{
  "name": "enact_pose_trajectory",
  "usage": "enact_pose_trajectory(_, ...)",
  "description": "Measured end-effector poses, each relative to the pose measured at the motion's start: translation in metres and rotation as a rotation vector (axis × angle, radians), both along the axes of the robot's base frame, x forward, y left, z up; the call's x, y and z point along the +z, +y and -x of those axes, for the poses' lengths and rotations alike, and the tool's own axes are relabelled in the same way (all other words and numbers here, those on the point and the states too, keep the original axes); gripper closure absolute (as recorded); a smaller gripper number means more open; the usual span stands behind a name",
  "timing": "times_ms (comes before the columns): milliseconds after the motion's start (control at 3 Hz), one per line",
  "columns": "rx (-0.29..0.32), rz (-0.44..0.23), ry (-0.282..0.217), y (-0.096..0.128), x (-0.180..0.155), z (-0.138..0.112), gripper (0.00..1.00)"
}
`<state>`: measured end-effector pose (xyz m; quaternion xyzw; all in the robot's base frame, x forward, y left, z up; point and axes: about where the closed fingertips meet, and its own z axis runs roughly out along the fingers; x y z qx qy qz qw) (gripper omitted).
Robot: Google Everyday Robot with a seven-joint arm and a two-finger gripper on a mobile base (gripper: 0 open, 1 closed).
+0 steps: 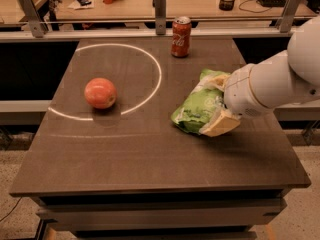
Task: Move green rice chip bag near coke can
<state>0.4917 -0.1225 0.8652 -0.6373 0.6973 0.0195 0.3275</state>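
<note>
The green rice chip bag (197,109) lies wrinkled on the right half of the dark table (140,154). My gripper (218,104) reaches in from the right and straddles the bag's right end. It is closing on the bag, with one cream finger (220,125) at the bag's near side and the other at its far side. The bag rests on the table. The coke can (181,36), red with a silver top, stands upright at the table's back edge, well behind the bag.
A red-orange apple (100,92) sits on the left half, inside a white circle line (150,59) drawn on the table. A railing with metal posts (160,4) runs behind the table. My white arm (280,79) covers the right edge.
</note>
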Motion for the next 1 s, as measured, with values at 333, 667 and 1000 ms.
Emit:
enact_pose_trajectory(333,-0.043,-0.015,0.009,-0.001,0.005,-0.008,0.86)
enact_pose_trajectory(667,-0.151,-0.034,0.014,-0.009,0.012,-0.03,1.0)
enact_pose_trajectory(1000,-0.284,-0.074,0.004,-0.02,0.013,-0.054,1.0)
